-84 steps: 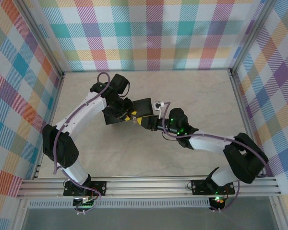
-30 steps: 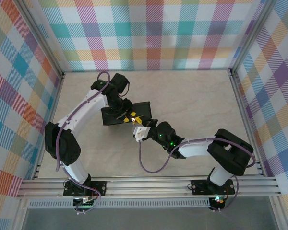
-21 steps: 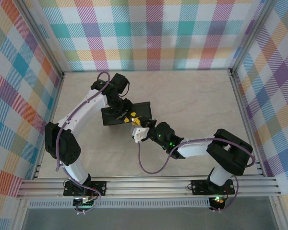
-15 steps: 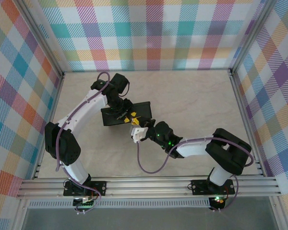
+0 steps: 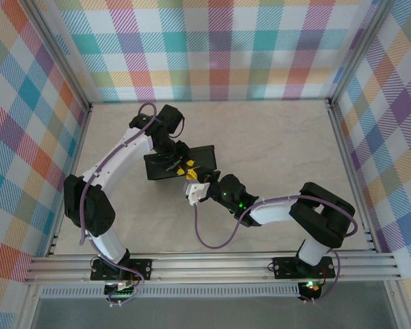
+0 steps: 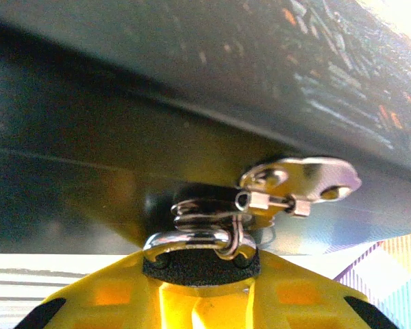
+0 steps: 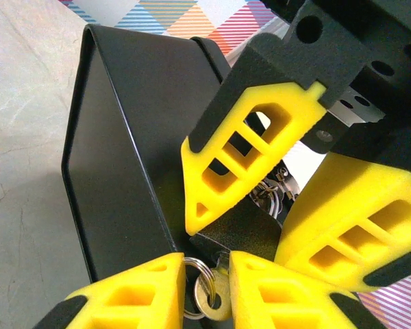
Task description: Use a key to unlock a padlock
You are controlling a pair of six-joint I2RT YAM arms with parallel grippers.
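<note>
- The left gripper [image 5: 185, 166] is closed on the padlock [image 6: 198, 264], whose small dark body is pinched between the yellow fingertips
- Just beyond those fingertips, the silver shackle [image 6: 188, 240] arches out of the padlock body and runs up against the side of the black box [image 7: 123, 157]
- Thin wire rings are looped around the shackle, and a shiny metal hasp [image 6: 301, 179] juts from the box wall just past them, a little to one side of the left gripper
- The right gripper [image 7: 209, 273] is narrowed onto the key [image 7: 221, 301], which sits upright between its two yellow fingers [image 7: 123, 296] with its holed head showing
- A key ring [image 7: 195, 282] passes through that hole and rests against the inner edge of one finger
- Straight ahead of the right gripper, close by, are the left gripper's two yellow fingers and the lower corner of the box; the padlock lies between those fingers, mostly hidden from this side
- From above, the two grippers meet tip to tip at the near edge of the box, on the pale marbled table [image 5: 274, 137]
</note>
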